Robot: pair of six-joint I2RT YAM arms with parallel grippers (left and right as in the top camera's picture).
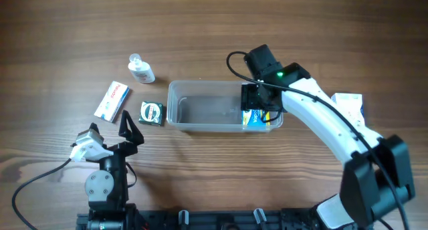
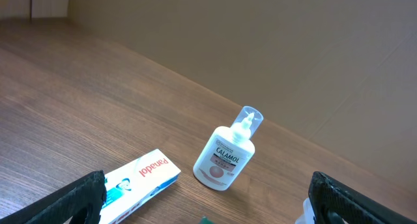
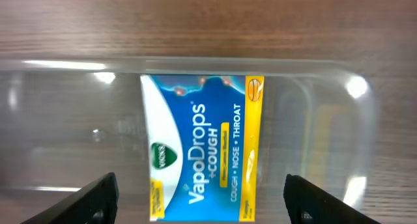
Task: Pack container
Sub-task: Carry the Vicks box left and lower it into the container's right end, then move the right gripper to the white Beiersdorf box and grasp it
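The clear plastic container (image 1: 200, 108) lies at the table's middle. A blue and yellow VapoDrops box (image 1: 254, 118) lies flat inside its right end; in the right wrist view the box (image 3: 202, 146) sits on the container's floor (image 3: 58, 126). My right gripper (image 1: 259, 99) hovers over that end, open, its fingers (image 3: 203, 201) well apart on either side of the box and not touching it. My left gripper (image 1: 110, 131) is open and empty near the front left; its fingers (image 2: 208, 201) frame a white Panadol box (image 2: 140, 178) and a Calamol bottle (image 2: 228, 157).
Left of the container lie the Panadol box (image 1: 112, 100), the small bottle (image 1: 141, 69) and a small dark green box (image 1: 152, 113). A white box (image 1: 349, 104) lies at the right, behind my right arm.
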